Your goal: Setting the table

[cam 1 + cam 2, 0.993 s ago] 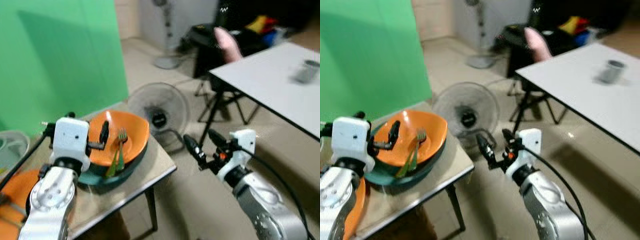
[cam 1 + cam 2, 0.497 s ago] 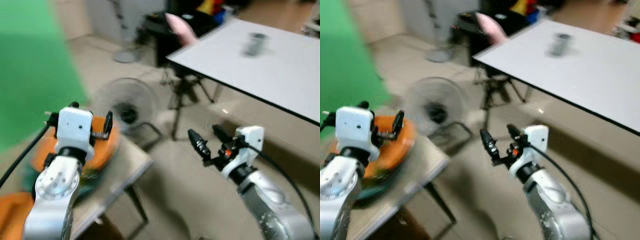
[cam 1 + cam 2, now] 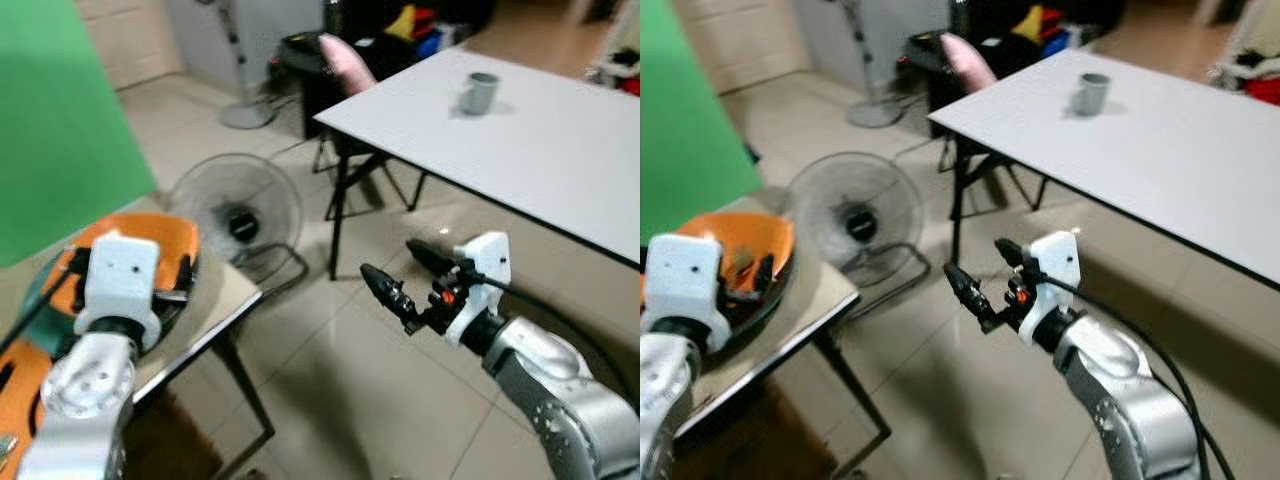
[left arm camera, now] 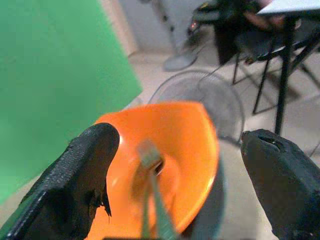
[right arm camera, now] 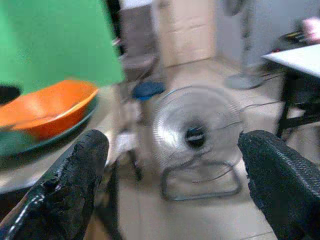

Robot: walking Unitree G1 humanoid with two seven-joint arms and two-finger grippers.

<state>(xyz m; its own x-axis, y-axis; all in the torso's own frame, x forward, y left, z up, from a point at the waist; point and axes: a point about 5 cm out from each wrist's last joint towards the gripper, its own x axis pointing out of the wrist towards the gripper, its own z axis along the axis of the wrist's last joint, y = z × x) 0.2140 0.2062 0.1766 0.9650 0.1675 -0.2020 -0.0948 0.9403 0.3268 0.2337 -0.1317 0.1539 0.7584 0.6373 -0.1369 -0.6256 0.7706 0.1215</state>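
Your left end effector [image 4: 175, 165], fingers apart, hovers over the orange bowl [image 4: 170, 145] holding a green fork [image 4: 150, 195] on the small table [image 3: 215, 310]. Floor fan [image 3: 238, 212] beside it. Right end effector [image 3: 405, 275] fingers apart, above floor. Grey cup [image 3: 478, 93] on white table [image 3: 540, 150].

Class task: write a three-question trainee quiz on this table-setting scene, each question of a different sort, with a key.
1. True or false: the cup stands on the white table.
2. What lies in the orange bowl? A spoon; B fork; C knife.
3. Fill in: on the floor between the two tables stands a ____.

Key: 1 true; 2 B; 3 fan.
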